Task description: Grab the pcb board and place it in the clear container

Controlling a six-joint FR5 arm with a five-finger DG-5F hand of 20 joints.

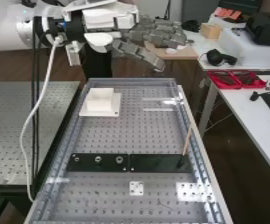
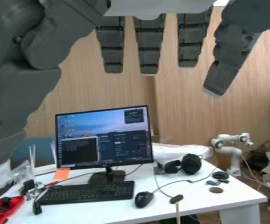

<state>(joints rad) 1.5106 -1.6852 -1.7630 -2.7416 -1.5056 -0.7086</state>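
Hand point(image 1: 152, 36) aloft, just past the far edge of the perforated bench plate point(image 1: 112, 137), its fingers long and straight with gaps between them, pinching nothing. From where I stand, that looks like a waiting pose: high and to one side, so nothing on the plate gets knocked before the grab begins.

Which thing is the pcb board I couldn't swear to. My best guess is something at the black panels, one point(image 1: 86, 161) running in from the left edge, the other point(image 1: 152, 163) on towards the right edge, both in the nearer half. They lie end to end square across the plate, likely so that whatever they hold sits at a known spot. A thin tan stick point(image 1: 187, 140) leans up from the right-hand one, perhaps the board seen edge-on, perhaps not. If it is, a light pinch from above would suit it; a clumsy one could tip it.

As for the clear container, I'd guess it is by the pale strips point(image 1: 157, 99) near the far right corner, though glare muddles it. A white block point(image 1: 101, 100) on its base is near the far left corner, out of the way of that carry.

Over on the desk point(image 1: 245, 120), the monitor point(image 2: 106, 137) and keyboard point(image 2: 86, 193) seem no part of the job.
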